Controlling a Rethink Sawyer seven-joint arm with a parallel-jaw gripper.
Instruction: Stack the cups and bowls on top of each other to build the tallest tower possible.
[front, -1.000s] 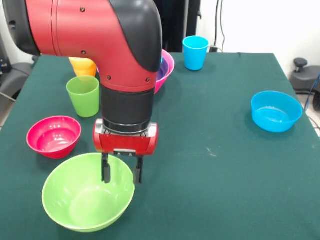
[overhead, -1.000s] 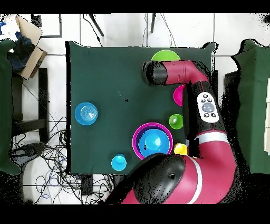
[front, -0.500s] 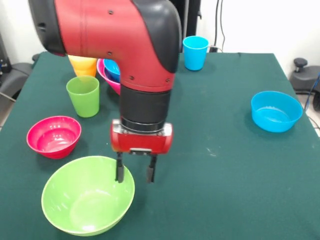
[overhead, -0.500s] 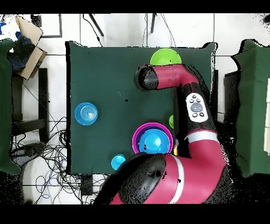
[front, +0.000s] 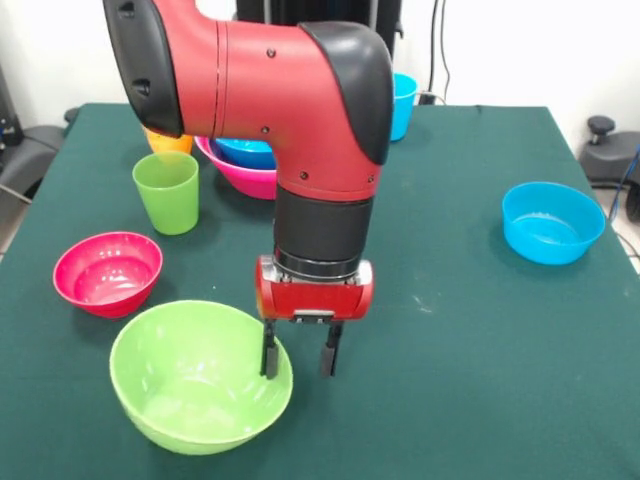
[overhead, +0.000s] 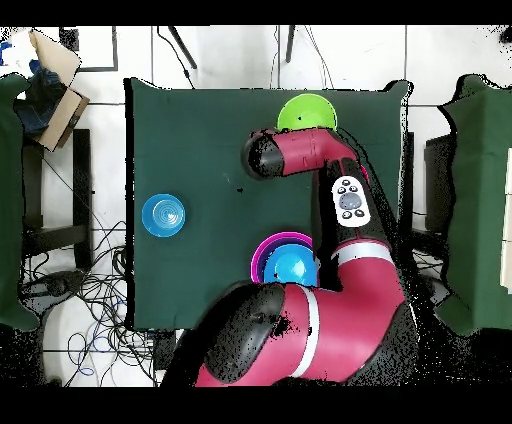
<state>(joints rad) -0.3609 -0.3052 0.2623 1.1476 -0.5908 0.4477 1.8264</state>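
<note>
My gripper (front: 298, 355) hangs low over the table, open, astride the right rim of the light green bowl (front: 195, 380): one finger (front: 268, 357) is inside the bowl, the other outside. The pile is a large pink bowl (front: 240, 178) holding a blue bowl (front: 245, 152), behind the arm. A green cup (front: 166, 190) stands upright to the left. An orange cup (front: 165, 143) and a blue cup (front: 402, 100) are partly hidden by the arm. From overhead the arm covers the gripper; the light green bowl (overhead: 308, 112) and pink bowl (overhead: 272, 246) show.
A red-pink bowl (front: 107, 272) sits left of the light green bowl. A smaller light blue bowl (front: 552, 222) stands alone at the right, at the left in the overhead view (overhead: 163, 215). The green cloth table (front: 450, 330) ends close in front of the light green bowl.
The arm has swung to the right in the front view. The light green bowl has slid right with it. The finger spacing looks unchanged.
</note>
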